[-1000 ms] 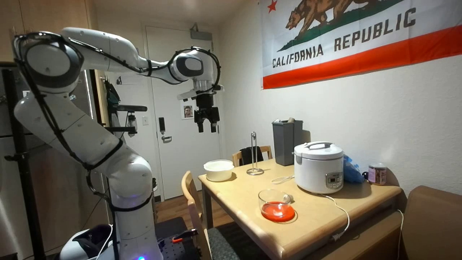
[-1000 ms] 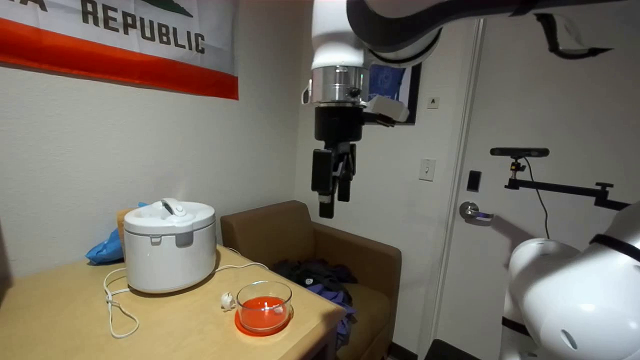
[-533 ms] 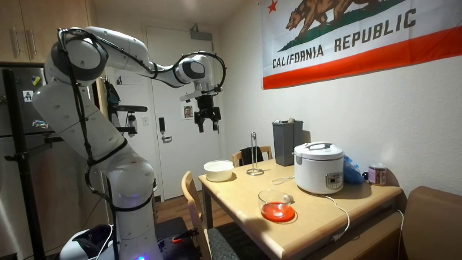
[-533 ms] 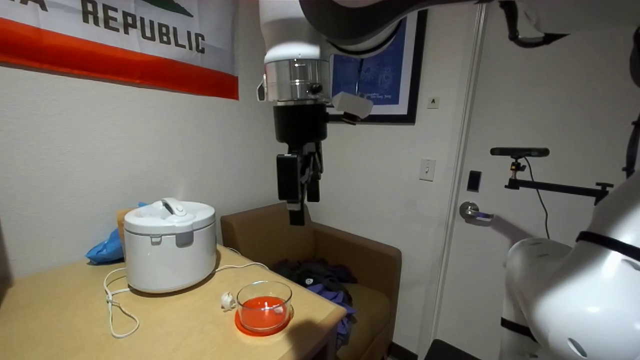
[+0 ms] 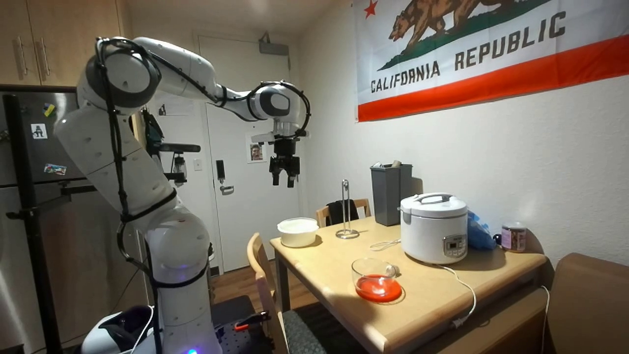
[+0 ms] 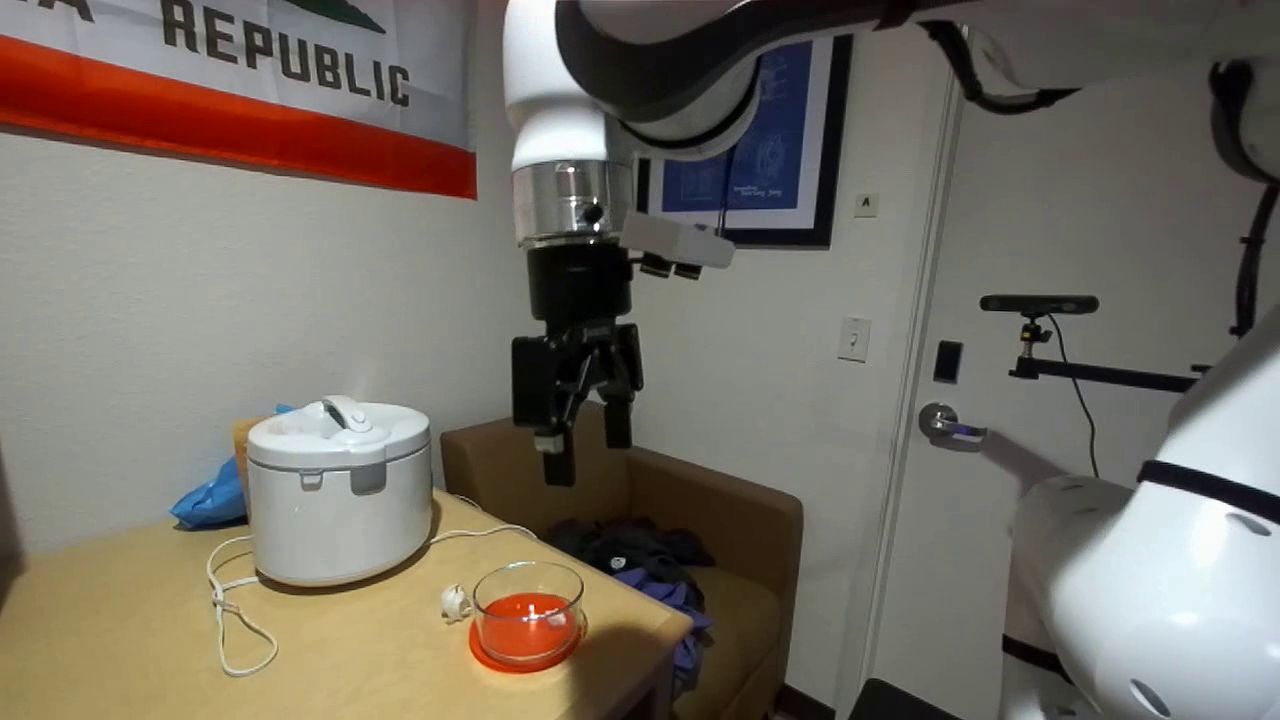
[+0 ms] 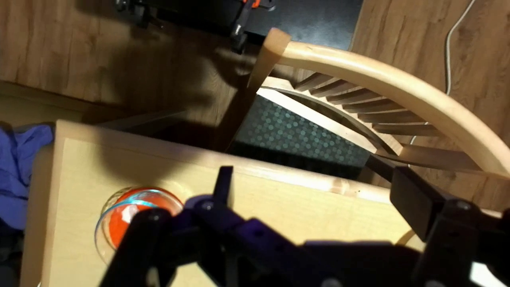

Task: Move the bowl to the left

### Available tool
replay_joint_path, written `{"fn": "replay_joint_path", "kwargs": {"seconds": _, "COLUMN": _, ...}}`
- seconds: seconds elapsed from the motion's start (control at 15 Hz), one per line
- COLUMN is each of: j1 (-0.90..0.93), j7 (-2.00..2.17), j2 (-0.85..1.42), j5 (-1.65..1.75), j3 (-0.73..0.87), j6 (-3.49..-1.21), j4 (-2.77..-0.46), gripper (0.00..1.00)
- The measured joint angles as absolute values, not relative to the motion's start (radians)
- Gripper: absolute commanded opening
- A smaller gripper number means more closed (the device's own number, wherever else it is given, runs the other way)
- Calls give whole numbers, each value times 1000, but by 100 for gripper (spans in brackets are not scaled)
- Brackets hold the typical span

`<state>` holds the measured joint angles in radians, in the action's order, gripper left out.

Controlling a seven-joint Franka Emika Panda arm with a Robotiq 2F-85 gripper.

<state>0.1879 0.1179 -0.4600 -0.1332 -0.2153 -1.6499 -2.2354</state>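
Observation:
The white bowl (image 5: 298, 232) stands upright at the far corner of the wooden table (image 5: 334, 260) in an exterior view. A small pale part at the lower right of the wrist view, behind the right finger, may be its edge; I cannot tell. My gripper (image 5: 283, 182) hangs in the air, fingers down, well above table height. It also shows in an exterior view (image 6: 590, 450) and in the wrist view (image 7: 305, 173), where its fingers stand wide apart with nothing between them.
A clear glass dish on an orange-red base (image 5: 378, 287) stands near the table's front edge. A white rice cooker (image 5: 434, 231), a metal stand (image 5: 346, 211) and a grey bin (image 5: 388, 196) stand on the table. A wooden chair (image 7: 382, 87) is at the table's side.
My gripper has moved lower and turned about its vertical axis; in an exterior view it has also shifted left towards the rice cooker. The bowl has not moved.

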Motion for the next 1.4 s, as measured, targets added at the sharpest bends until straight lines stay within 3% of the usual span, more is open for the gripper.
{"fn": "replay_joint_path", "kwargs": {"seconds": 0.67, "j1": 234, "j7": 486, "j2": -6, "j5": -57, "j3": -344, "j6": -1596, "j4": -1921, "gripper": 100}}
{"fn": "replay_joint_path", "kwargs": {"seconds": 1.4, "j1": 259, "j7": 528, "j2": 57, "j5": -105, "j3": -338, "j6": -1637, "j4": -1872, "gripper": 100}}
